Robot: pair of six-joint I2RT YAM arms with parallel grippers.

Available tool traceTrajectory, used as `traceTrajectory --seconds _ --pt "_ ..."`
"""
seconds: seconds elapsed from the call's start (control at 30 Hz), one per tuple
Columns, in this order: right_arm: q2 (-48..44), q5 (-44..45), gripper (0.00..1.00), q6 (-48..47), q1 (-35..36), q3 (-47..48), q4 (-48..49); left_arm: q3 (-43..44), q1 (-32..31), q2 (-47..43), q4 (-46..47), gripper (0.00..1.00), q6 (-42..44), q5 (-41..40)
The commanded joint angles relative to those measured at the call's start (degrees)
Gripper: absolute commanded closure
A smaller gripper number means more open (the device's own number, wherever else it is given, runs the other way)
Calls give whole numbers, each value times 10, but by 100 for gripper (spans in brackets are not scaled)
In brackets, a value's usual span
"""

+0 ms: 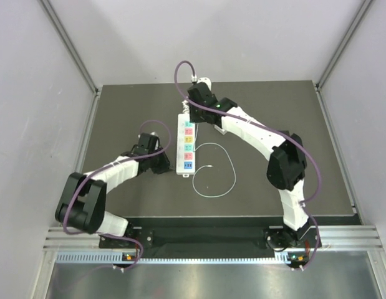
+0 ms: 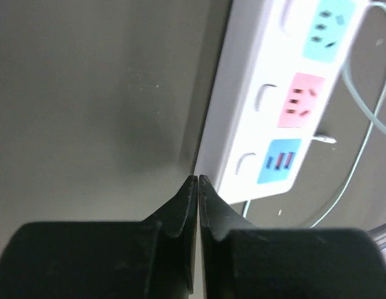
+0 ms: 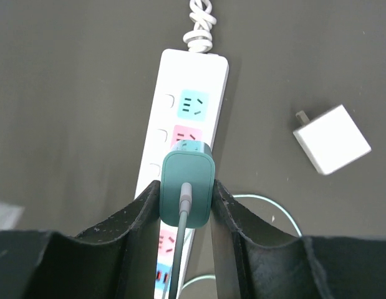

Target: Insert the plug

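The teal-green plug (image 3: 187, 180) is gripped on both sides by my right gripper (image 3: 186, 188), with its white cable (image 3: 180, 249) running back between the fingers. It is over the white power strip (image 3: 156, 143), just below the pink socket (image 3: 188, 134); its prongs are hidden. In the top view the right gripper (image 1: 194, 117) is over the strip's far half (image 1: 187, 144), and the plug itself is hidden there. My left gripper (image 2: 197, 180) is shut and empty, its tips by the strip's near left edge (image 2: 242, 112); the top view shows it at the same spot (image 1: 169, 163).
A small white square block (image 3: 332, 138) lies on the dark mat right of the strip. The thin cable lies in a loop (image 1: 215, 171) right of the strip's near end. The strip's own cord is bundled at its far end (image 3: 201, 25). Grey walls surround the table.
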Motion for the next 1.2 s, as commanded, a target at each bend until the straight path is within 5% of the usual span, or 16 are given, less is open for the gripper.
traceTrajectory --seconds 0.0,0.07,0.1,0.2,0.23,0.73,0.97,1.17 --pt "34 8 100 -56 3 48 15 41 4 -72 -45 83 19 -37" --pt "49 3 100 -67 -2 56 23 58 5 -92 -78 59 39 -58" --pt "61 -11 100 -70 -9 56 27 67 4 -113 -97 37 43 -66" --pt "77 -55 100 -74 -24 55 49 67 5 -153 -107 20 55 -69" --pt "79 -61 100 -75 -25 55 53 65 5 -160 -109 2 59 -70" --pt "200 -96 100 -45 -45 219 -18 106 18 -181 -206 2 82 -206" --pt "241 -118 100 -36 -53 264 -23 63 19 -157 -130 7 42 -97" --pt "176 -114 100 -44 -61 206 -7 59 9 -58 -28 12 36 13"
